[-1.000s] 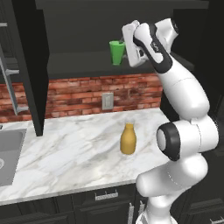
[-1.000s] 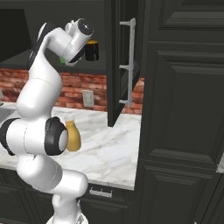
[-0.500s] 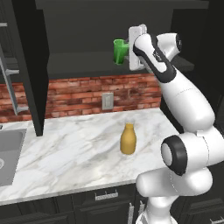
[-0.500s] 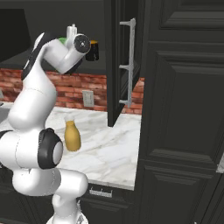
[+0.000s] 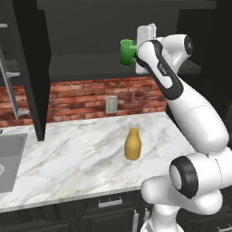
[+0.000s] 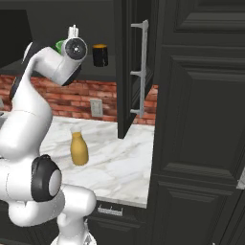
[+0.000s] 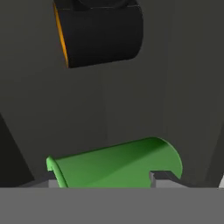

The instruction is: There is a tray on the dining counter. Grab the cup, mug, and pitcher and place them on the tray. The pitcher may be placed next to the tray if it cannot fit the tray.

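The green cup (image 5: 128, 52) is held in my gripper, off the dark shelf of the open upper cabinet. My gripper (image 5: 132, 54) has reached it from the right. In the hand view the cup (image 7: 118, 166) lies between my gripper (image 7: 103, 177) fingertips, one on each side. The black mug (image 6: 100, 55) with its orange inside stands on that shelf beyond the cup, also in the hand view (image 7: 100, 33). The yellow-orange pitcher (image 5: 132, 144) stands upright on the marble counter below. The tray and the dining counter are out of view.
An open cabinet door (image 5: 31, 68) hangs at the left over the marble counter (image 5: 68, 158), with a sink (image 5: 9, 154) at its left end. A second open door (image 6: 134, 72) and tall dark cabinets (image 6: 201, 119) stand to the right. Brick backsplash (image 5: 81, 97) runs behind.
The arm has drawn back from the shelf, carrying the cup with it. The jaws have narrowed slightly.
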